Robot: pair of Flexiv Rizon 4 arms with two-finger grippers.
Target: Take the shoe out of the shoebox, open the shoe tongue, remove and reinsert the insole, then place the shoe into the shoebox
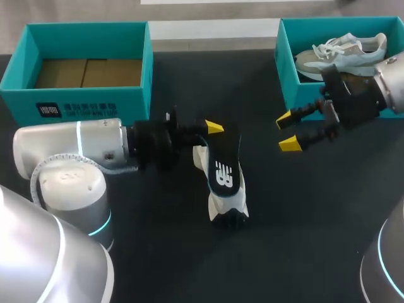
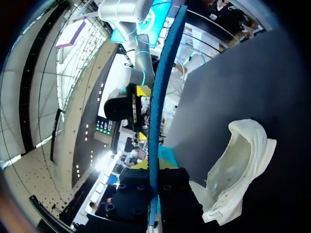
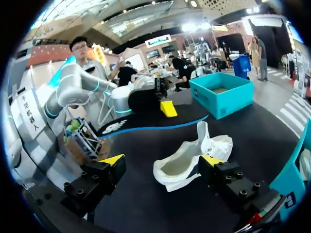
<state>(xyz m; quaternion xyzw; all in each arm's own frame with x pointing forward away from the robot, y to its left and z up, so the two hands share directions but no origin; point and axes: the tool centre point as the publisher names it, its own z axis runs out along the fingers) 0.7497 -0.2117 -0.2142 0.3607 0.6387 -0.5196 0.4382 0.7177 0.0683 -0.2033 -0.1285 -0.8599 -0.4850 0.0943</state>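
Left gripper (image 1: 211, 130) grasps the black insole (image 1: 225, 165) above the white shoe (image 1: 226, 205), which lies on the tabletop (image 1: 315, 240); I read its long axis as near-to-far. Right gripper (image 1: 287, 130) hangs released beside the right shoebox (image 1: 285, 63) holding a second shoe (image 1: 341, 53); the left shoebox (image 1: 82, 101) holds brown cardboard (image 1: 85, 72).

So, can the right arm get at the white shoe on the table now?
Probably yes. The right fingers are open, and the shoe lies ahead of them with bare table between. Only the insole, held in the left fingers, hangs over the shoe.
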